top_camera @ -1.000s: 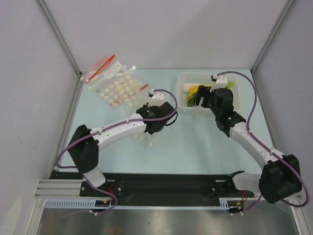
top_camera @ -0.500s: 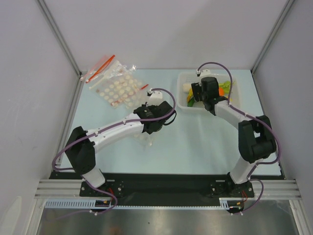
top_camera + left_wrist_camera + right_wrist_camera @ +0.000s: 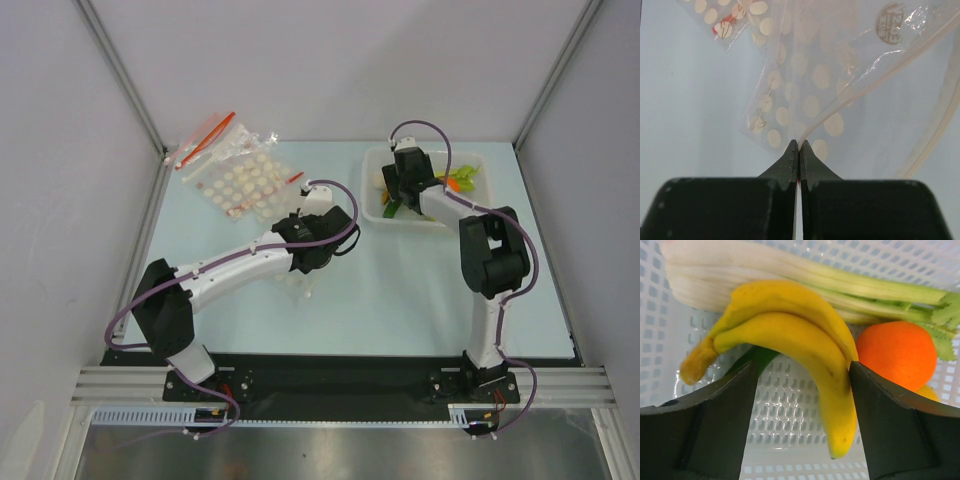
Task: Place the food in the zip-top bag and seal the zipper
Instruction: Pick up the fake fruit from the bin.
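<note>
Grey walls (image 3: 330, 70) enclose pale blue table (image 3: 400, 290) and zip-top bag (image 3: 840, 85)

The left end effector (image 3: 798, 147), jaws closed, pinches the dotted zip-top bag (image 3: 810, 75) by its pale zipper (image 3: 865, 89).

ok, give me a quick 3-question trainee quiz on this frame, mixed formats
1. True or false: the left gripper is shut on the bag at its edge strip.
2. Which food lies between the right gripper's open fingers? A) banana B) orange C) leek
3. Fill in: the food lies in a white mesh ___.

Key: 1 true. 2 A. 3 basket.
</note>
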Available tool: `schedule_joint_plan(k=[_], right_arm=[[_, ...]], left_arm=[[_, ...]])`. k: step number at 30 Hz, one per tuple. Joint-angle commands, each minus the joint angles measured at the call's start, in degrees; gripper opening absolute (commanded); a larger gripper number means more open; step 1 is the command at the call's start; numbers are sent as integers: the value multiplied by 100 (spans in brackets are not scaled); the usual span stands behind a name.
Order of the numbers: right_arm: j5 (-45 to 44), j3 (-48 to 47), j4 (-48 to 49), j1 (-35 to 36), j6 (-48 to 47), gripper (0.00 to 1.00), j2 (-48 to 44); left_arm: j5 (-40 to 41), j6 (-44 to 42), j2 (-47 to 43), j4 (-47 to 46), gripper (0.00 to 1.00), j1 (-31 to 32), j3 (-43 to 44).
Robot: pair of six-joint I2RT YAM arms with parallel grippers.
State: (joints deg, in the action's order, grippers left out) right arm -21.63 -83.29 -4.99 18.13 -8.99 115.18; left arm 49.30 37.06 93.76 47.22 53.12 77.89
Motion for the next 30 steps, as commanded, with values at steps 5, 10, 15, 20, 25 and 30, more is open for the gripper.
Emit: schedule_joint_plan(k=[5, 10, 15, 20, 25, 30], right_arm=[[-175, -381, -379, -11, 125, 59, 435], [-254, -215, -450, -11, 389, 21, -29], [-325, 303, -231, 32, 986, 9, -978], [-412, 1058, 156, 129, 1207, 10, -1972], [-474, 1139, 86, 182, 1382, 6, -2157], [-457, 1577, 394, 208, 1672, 0, -2709]], left_arm=[[62, 56, -244, -55, 0, 23, 25], [36, 30, -296, -82, 0, 23, -2], [27, 21, -252, -38, 0, 23, 33], [-8, 30, -323, -64, 0, 23, 7], [-8, 3, -358, -90, 0, 23, -19], [-52, -14, -340, -90, 0, 23, -10]])
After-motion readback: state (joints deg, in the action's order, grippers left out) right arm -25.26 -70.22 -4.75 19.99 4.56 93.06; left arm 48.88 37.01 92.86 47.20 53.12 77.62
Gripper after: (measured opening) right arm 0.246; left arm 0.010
